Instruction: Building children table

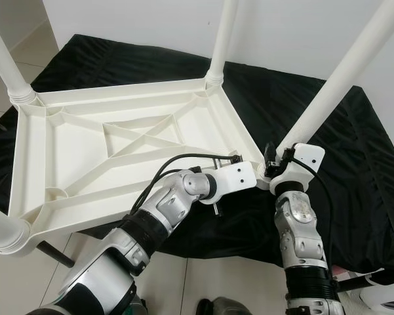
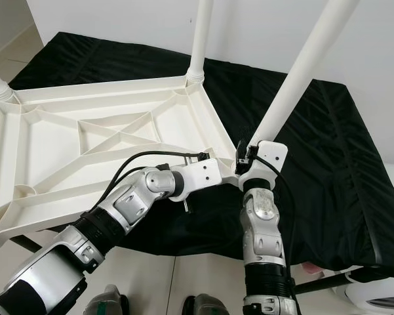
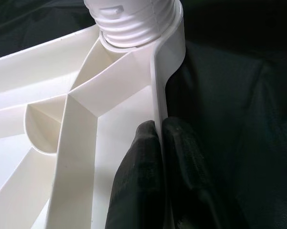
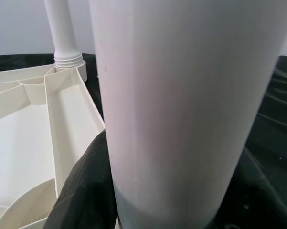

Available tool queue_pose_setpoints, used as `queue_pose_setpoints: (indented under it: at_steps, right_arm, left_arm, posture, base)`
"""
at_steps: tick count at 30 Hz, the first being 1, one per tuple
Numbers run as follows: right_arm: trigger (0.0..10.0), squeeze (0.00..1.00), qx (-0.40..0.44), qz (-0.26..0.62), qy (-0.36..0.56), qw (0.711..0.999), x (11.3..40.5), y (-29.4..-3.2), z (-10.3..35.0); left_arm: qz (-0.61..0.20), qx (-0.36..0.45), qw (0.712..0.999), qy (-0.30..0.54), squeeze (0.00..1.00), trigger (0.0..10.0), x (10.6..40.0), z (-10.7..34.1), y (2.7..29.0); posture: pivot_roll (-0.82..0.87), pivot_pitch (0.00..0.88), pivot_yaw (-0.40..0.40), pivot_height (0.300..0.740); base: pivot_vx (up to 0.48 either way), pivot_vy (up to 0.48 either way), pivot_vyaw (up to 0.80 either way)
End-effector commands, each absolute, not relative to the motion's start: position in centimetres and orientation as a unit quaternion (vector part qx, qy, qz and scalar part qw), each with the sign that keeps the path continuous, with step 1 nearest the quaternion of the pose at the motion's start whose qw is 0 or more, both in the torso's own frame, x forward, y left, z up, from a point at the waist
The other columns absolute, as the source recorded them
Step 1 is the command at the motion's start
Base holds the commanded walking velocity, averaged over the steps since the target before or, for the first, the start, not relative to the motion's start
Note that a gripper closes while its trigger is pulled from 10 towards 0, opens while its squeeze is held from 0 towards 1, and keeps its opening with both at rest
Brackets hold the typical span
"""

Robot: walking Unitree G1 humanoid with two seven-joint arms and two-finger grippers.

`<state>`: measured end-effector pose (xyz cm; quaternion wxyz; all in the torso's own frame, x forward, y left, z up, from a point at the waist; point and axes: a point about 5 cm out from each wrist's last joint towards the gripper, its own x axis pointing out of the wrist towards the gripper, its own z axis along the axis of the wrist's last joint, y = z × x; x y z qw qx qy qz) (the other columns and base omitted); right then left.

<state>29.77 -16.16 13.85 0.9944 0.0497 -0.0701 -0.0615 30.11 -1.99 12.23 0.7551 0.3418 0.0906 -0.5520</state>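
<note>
A white plastic children's table [image 1: 118, 141] lies upside down on a black cloth, with several legs pointing up. At its near right corner stands a long white leg [image 1: 334, 85] in its socket [image 3: 133, 24]. My right gripper [image 1: 275, 165] is shut around the base of that leg, a black finger [image 4: 83, 191] on each side of it. Beside that corner, my left gripper [image 3: 160, 126] is shut on the table's rim [image 3: 157, 86], one finger inside the wall and one outside.
The black cloth [image 1: 354, 170] covers a low surface against a white wall. Other legs rise at the back [image 1: 221, 39], far left [image 1: 6, 65] and near left [image 1: 0, 230]. Tiled floor [image 1: 203, 282] lies in front, with a white object [image 1: 387, 298] at lower right.
</note>
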Motion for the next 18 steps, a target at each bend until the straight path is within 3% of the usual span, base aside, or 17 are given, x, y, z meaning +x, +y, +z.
queue_pose_setpoints:
  at_steps: [1, 6, 7, 18]
  right_arm:
    - [10.0, 0.0, 0.06, -0.02, -0.084, 0.994, 29.7, -13.7, 14.7]
    - [10.0, 0.0, 0.065, -0.022, -0.08, 0.994, 29.6, -13.8, 14.6]
    - [10.0, 1.0, 0.075, -0.012, -0.08, 0.994, 29.6, -13.7, 14.6]
    - [10.0, 1.0, 0.071, 0.034, -0.108, 0.991, 29.8, -14.6, 15.6]
  left_arm:
    - [-0.583, 0.352, 0.717, 0.149, 0.0, 10.0, 28.7, 9.5, -2.1]
    - [-0.583, 0.352, 0.717, 0.15, 0.0, 10.0, 28.6, 9.4, -2.0]
    - [-0.583, 0.352, 0.717, 0.15, 0.0, 10.0, 28.6, 9.4, -2.0]
    - [-0.583, 0.352, 0.717, 0.149, 0.0, 10.0, 28.6, 9.5, -2.0]
  posture:
    - [0.0, 0.0, -0.089, 0.74]
    - [0.0, 0.0, -0.091, 0.74]
    - [0.0, 0.0, -0.091, 0.74]
    - [0.0, 0.002, -0.089, 0.74]
  base:
    - [0.0, 0.0, 0.0]
    - [0.0, 0.0, 0.0]
    - [0.0, 0.0, 0.0]
    - [0.0, 0.0, 0.0]
